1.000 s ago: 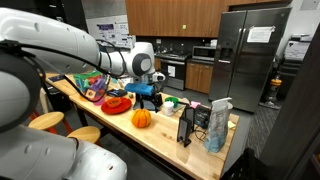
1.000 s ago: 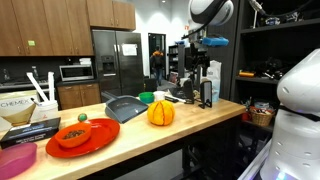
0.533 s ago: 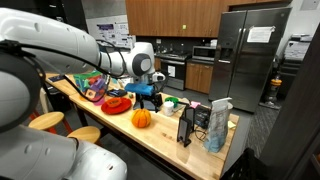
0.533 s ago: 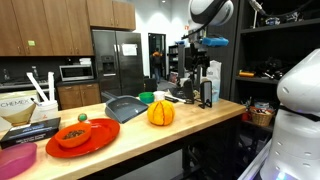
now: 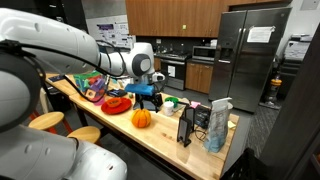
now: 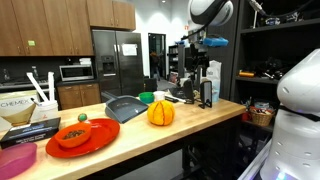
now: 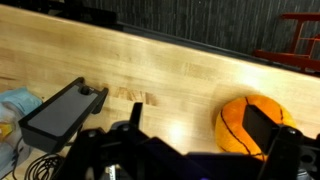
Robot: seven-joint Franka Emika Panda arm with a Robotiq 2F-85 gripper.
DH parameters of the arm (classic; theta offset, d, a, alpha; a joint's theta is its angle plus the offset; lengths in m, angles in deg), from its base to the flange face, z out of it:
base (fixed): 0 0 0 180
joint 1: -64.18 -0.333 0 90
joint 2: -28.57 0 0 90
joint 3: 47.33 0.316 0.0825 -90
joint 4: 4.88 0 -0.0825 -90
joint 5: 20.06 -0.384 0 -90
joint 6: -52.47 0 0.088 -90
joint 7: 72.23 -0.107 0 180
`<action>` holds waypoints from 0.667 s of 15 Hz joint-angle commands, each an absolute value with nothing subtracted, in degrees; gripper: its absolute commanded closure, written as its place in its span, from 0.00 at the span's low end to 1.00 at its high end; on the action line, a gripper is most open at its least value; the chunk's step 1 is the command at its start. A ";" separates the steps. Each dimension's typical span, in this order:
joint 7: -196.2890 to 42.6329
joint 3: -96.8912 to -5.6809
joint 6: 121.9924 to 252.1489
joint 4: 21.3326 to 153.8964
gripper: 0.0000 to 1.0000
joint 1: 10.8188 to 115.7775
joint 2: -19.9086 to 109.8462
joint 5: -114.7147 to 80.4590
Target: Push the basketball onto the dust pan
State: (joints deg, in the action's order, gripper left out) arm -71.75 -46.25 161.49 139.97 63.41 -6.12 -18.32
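The basketball [image 5: 142, 117] is a small orange ball with dark seams, resting on the wooden counter; it also shows in an exterior view [image 6: 160, 112] and at the right of the wrist view [image 7: 248, 127]. The dust pan [image 6: 124, 107], a low flat grey tray, lies on the counter beyond the ball and also shows in an exterior view [image 5: 115, 102]; it is out of the wrist view. My gripper [image 5: 150, 92] hangs well above the counter, above and beside the ball, touching nothing. Its fingers [image 7: 200, 128] are apart and empty, and one finger overlaps the ball in the wrist view.
The grey scoop-shaped dust pan lies between the ball and a red plate. A black flat object [image 7: 58, 112] and a blue bag [image 5: 218, 125] stand at the counter's other end. A pink bowl [image 6: 15, 160] sits near the red plate. A fridge [image 5: 245, 55] stands behind.
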 commanded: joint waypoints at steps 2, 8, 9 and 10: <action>-64.37 -48.46 157.05 138.35 0.00 61.84 -5.02 -19.21; -52.04 -51.99 153.46 137.39 0.00 59.54 -3.70 -21.32; -50.50 -52.33 152.82 137.12 0.00 59.37 -3.44 -21.35; -49.08 -52.52 152.34 136.81 0.00 59.28 -3.11 -20.80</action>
State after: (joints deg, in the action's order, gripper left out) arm -53.91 -50.79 155.01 139.13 60.34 -4.85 -20.28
